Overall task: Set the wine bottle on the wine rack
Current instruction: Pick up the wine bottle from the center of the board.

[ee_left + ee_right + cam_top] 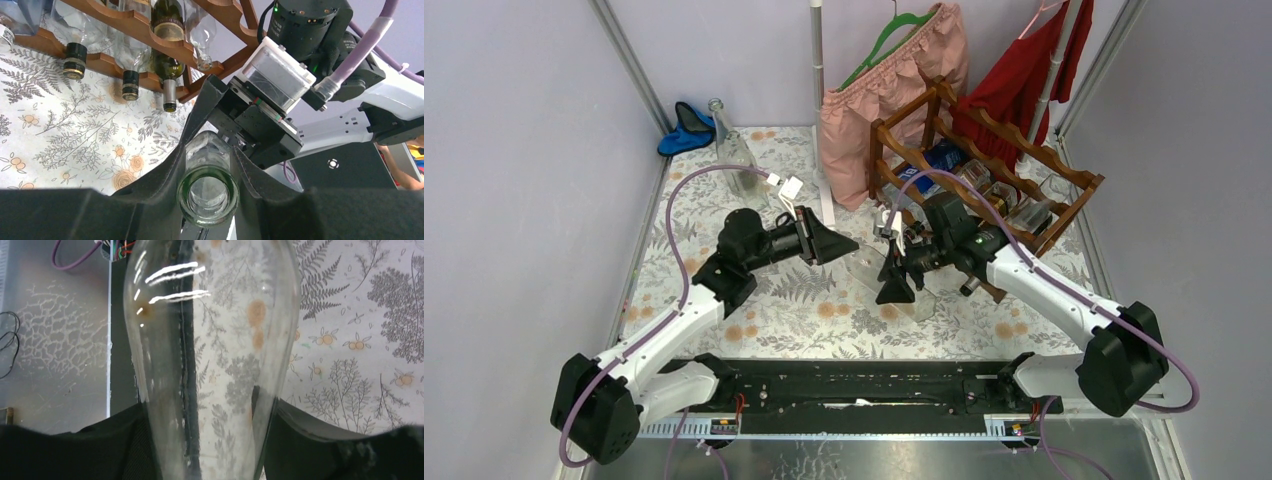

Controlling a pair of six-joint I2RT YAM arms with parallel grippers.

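Note:
A clear glass wine bottle (864, 268) lies tilted above the floral table between my two grippers. My left gripper (832, 245) is shut on its neck; the green-tinged mouth (207, 196) faces the left wrist camera between the black fingers (150, 200). My right gripper (207, 445) sits on the bottle's wide body (210, 340), and both black pads (120, 445) lie against the glass. The reddish-brown wine rack (984, 170) stands at the back right, just behind the right arm. Several bottles lie in the wine rack (135, 25).
A second clear bottle (724, 140) stands at the back left beside a blue cloth (686, 130). A pink garment (894, 90) and a red one (1024, 80) hang behind the rack, next to a white pole (818, 60). Pale lavender walls close in both sides.

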